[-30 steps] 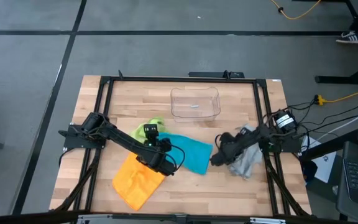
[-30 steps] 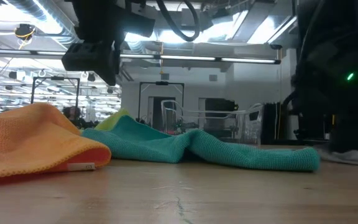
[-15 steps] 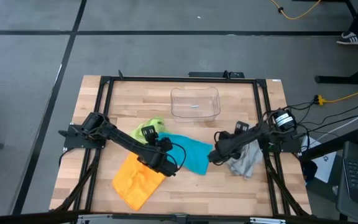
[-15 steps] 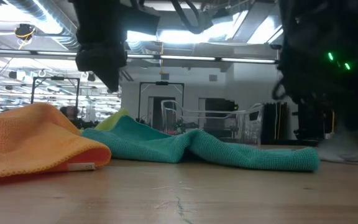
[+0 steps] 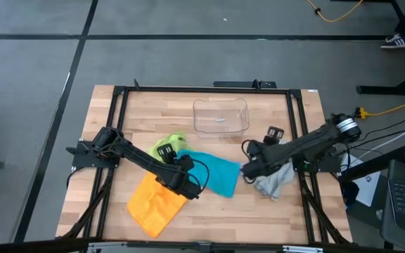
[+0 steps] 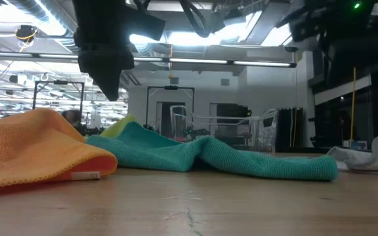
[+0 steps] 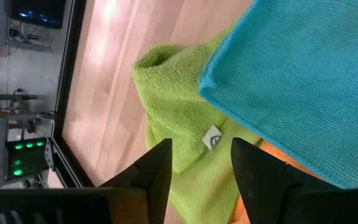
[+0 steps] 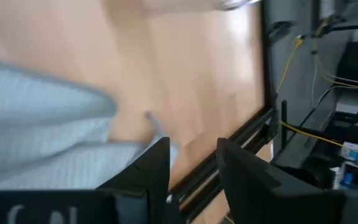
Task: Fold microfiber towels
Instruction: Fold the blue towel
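Towels lie loose across the wooden table (image 5: 104,119). Largest in spread, the orange towel (image 5: 155,204) sits at the near left, its long axis running diagonally from the near edge toward the centre. The teal towel (image 5: 215,172) stretches sideways at the middle, overlapping the bunched green towel (image 5: 169,143) behind it. A crumpled grey towel (image 5: 275,181) lies to the right. The clear bin (image 5: 221,116) at the back looks empty, though glare makes that uncertain. The left gripper (image 7: 199,163) hangs parted over the green and teal towels, holding nothing. The right gripper (image 8: 191,167) hovers parted above the grey towel, empty.
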Robot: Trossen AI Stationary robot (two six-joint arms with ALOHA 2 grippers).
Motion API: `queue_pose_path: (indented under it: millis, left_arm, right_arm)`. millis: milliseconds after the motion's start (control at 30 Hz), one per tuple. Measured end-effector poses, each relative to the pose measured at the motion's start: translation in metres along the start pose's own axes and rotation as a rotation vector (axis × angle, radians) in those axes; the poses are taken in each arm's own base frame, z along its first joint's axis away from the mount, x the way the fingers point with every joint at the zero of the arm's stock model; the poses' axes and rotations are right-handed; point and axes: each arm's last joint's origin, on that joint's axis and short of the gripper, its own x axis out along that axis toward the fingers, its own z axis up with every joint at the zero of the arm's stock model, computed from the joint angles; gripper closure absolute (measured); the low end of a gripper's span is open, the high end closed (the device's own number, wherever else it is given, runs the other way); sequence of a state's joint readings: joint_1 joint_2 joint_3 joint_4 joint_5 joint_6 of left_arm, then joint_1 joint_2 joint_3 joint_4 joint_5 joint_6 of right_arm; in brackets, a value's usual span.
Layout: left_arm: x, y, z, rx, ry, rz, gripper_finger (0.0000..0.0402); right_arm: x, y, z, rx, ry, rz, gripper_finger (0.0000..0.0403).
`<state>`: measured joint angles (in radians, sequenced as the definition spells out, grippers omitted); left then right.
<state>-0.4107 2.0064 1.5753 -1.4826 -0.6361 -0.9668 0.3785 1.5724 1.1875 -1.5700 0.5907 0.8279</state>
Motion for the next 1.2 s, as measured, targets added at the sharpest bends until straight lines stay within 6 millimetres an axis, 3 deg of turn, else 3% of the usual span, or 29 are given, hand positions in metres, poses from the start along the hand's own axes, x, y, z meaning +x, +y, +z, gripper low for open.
queue_pose_path:
  millis: [167, 333, 467, 733, 933, 1200]
  left_arm:
    - [-0.001, -0.001, -0.001, -0.007, 0.012, -0.011, 0.0244]
    - [-0.007, -0.011, -0.011, -0.158, 0.167, -0.146, 0.0244]
    - [-0.021, -0.029, -0.022, -0.279, 0.24, -0.289, 0.0244]
    - [-0.038, -0.047, -0.038, -0.458, 0.23, -0.37, 0.0246]
    - [-0.023, -0.048, -0.042, -0.483, 0.269, -0.32, 0.0249]
    - [0.023, -0.037, -0.055, -0.38, 0.467, -0.173, 0.0249]
  right_arm:
    - [-0.001, -0.015, -0.025, 0.145, -0.044, 0.035, 0.0267]
    - [-0.003, -0.022, -0.041, 0.205, -0.059, 0.086, 0.0267]
    - [-0.006, -0.025, -0.044, 0.214, -0.079, 0.116, 0.0267]
    - [-0.007, -0.024, -0.044, 0.213, -0.085, 0.127, 0.0267]
    - [-0.007, -0.024, -0.044, 0.209, -0.085, 0.127, 0.0267]
    - [-0.007, -0.024, -0.043, 0.172, -0.114, 0.12, 0.0267]
